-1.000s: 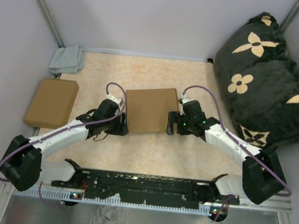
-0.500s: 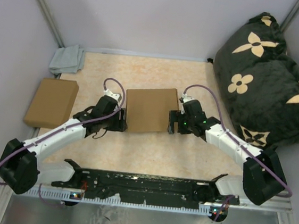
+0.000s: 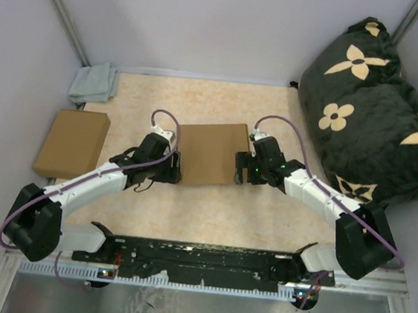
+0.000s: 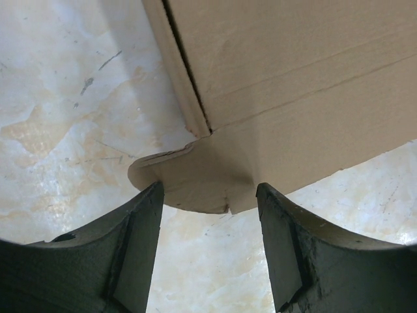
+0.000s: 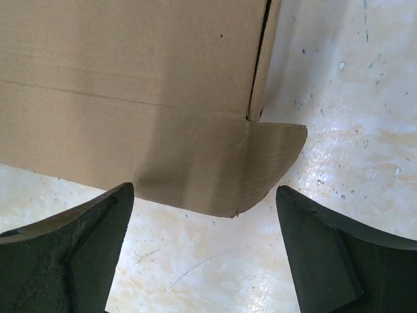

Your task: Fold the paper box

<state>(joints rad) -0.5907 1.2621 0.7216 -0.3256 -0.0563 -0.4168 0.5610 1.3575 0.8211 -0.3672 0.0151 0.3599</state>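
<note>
The paper box (image 3: 211, 154) lies folded into a flat brown shape in the middle of the table. My left gripper (image 3: 173, 169) is open at its near left corner. In the left wrist view a rounded tab (image 4: 189, 179) of the box (image 4: 293, 85) sits just beyond my open fingertips (image 4: 142, 215). My right gripper (image 3: 240, 169) is open at the near right corner. In the right wrist view the box (image 5: 130, 98) and its rounded tab (image 5: 270, 160) lie just beyond my widely spread fingers (image 5: 98, 228). Neither gripper holds anything.
A plain compact brown cardboard box (image 3: 72, 142) lies at the left edge of the table. A grey cloth (image 3: 95, 83) sits in the far left corner. A large black cushion with cream flowers (image 3: 374, 114) fills the right side.
The left gripper has barely moved. The right gripper has edged slightly toward the box's right edge. The box has not moved.
</note>
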